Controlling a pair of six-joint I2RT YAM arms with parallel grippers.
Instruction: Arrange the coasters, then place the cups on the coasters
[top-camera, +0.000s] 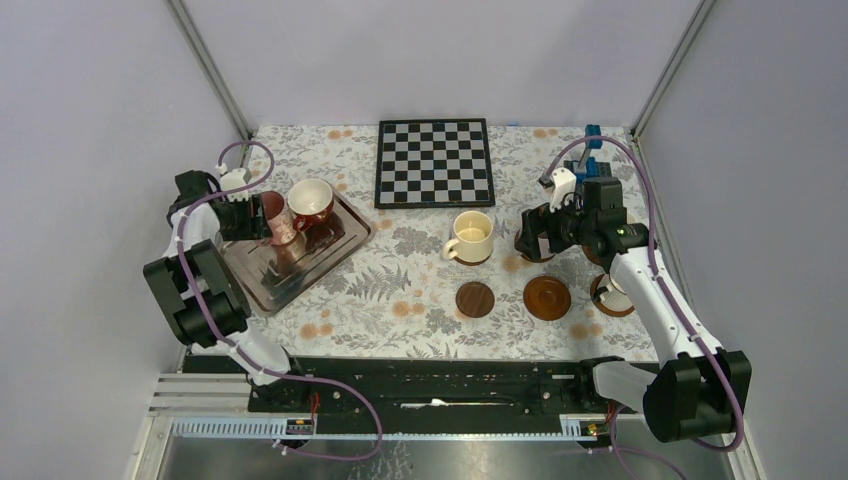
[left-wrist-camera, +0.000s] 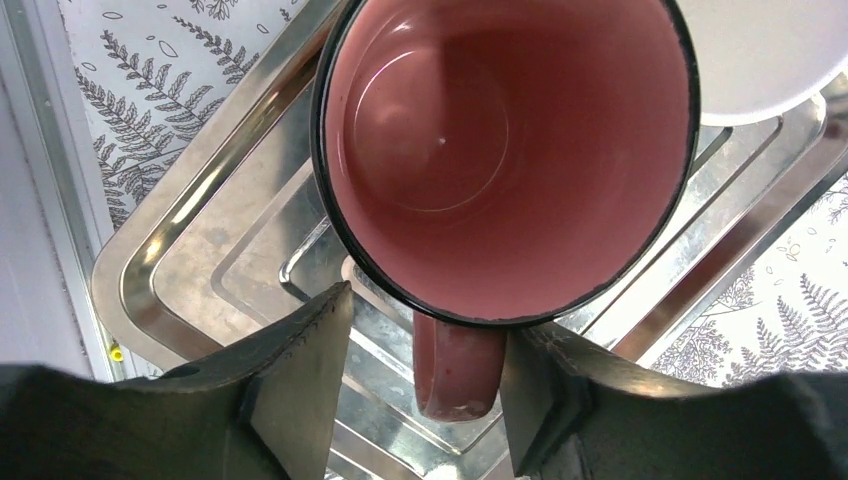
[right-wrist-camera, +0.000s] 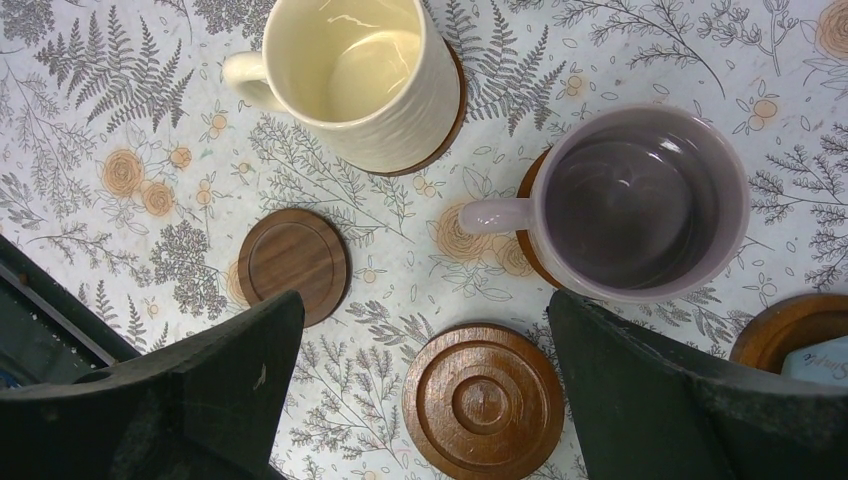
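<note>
On the metal tray stands a pink cup. Its handle lies between the jaws of my left gripper. The jaws are open: the right finger is close against the handle and a gap remains on the left. A dark red cup with a cream inside stands beside it. My right gripper hangs open over a ringed coaster. A cream cup and a lilac cup each sit on a coaster. A smaller dark coaster lies bare.
A chessboard lies at the back of the flowered tablecloth. Another coaster at the far right carries a light blue object. The tray sits near the table's left edge, close to the wall.
</note>
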